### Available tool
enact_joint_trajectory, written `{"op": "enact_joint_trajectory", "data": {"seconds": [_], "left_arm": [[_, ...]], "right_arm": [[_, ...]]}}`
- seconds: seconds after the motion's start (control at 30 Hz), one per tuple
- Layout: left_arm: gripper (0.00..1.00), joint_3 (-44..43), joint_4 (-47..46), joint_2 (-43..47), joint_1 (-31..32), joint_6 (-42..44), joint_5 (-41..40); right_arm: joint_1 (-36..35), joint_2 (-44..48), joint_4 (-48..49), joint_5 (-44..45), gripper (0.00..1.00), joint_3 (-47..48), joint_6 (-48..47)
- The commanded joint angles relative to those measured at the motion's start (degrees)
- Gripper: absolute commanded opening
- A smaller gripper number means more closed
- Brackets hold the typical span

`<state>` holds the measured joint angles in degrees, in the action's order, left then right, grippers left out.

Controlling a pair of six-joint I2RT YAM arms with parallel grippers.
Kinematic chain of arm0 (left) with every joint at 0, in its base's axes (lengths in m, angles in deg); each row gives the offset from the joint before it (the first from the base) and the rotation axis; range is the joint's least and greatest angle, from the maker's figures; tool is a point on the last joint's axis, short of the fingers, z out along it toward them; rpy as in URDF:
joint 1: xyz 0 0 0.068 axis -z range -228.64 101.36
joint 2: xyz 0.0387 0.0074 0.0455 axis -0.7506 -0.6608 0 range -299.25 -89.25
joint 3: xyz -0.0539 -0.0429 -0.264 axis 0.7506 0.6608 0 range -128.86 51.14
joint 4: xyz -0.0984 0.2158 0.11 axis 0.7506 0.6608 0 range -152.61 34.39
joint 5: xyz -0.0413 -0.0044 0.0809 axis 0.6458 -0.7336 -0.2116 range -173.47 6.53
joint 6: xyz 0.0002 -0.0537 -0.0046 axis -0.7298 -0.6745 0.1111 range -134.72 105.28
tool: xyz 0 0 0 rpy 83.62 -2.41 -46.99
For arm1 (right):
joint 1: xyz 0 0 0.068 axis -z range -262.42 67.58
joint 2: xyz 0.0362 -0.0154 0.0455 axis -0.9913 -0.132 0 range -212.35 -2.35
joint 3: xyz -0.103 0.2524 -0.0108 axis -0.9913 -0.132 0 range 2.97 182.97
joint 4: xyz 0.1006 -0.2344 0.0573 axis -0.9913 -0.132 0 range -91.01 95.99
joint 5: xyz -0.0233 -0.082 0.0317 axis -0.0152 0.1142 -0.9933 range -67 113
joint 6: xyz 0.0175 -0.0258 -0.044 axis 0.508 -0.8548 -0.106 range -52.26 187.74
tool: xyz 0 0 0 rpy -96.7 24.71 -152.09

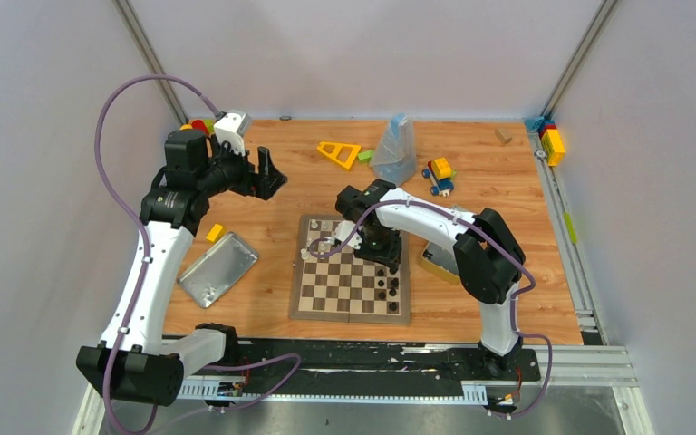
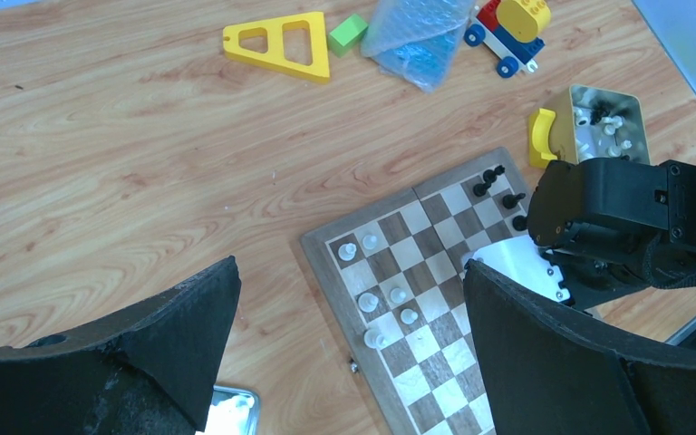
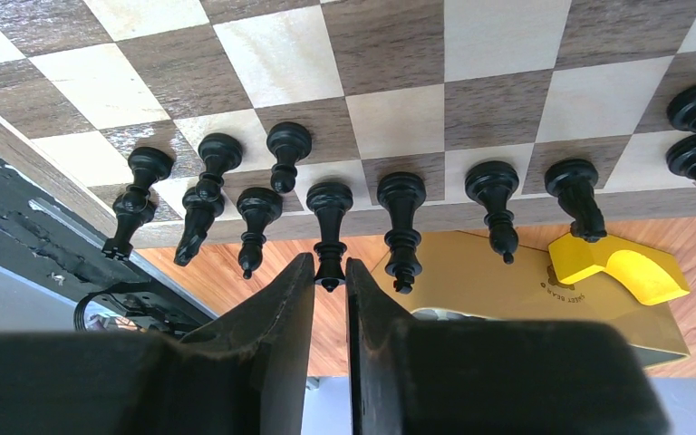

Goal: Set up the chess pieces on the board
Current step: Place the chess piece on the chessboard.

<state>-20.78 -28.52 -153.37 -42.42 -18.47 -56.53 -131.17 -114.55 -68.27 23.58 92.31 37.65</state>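
Observation:
The board (image 1: 344, 292) lies in the middle of the table. My right gripper (image 1: 388, 263) hangs over its right edge, and in the right wrist view (image 3: 330, 272) its jaws are slightly open around the top of a black chess piece (image 3: 329, 213). That piece stands in a row of several black pieces (image 3: 492, 195) along the board's edge (image 3: 399, 118). Several white pieces (image 2: 370, 242) stand at the board's (image 2: 435, 362) far left side. My left gripper (image 1: 267, 177) is open and empty, held high over the table left of the board, as the left wrist view (image 2: 351, 265) shows.
A yellow-sided tin box (image 2: 603, 118) with more pieces sits right of the board, with a yellow block (image 2: 541, 138) beside it. A silver lid (image 1: 219, 267) lies left of the board. A yellow triangle (image 1: 339, 153), plastic bag (image 1: 396, 149) and toy blocks (image 1: 439, 174) lie at the back.

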Motion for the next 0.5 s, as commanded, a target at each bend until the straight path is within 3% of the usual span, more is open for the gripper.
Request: {"op": "enact_joint_trajectory", "data": {"seconds": [0.0, 0.47], "left_arm": [[1.00, -0.07, -1.91, 1.45, -0.67, -0.47, 1.22], [1.00, 0.03, -2.05, 1.39, -0.94, -0.65, 1.46]], "right_arm": [[-0.47, 0.72, 0.65, 0.39, 0.20, 1.70, 0.68], [-0.48, 0.45, 0.69, 0.34, 0.21, 1.04, 0.57]]}}
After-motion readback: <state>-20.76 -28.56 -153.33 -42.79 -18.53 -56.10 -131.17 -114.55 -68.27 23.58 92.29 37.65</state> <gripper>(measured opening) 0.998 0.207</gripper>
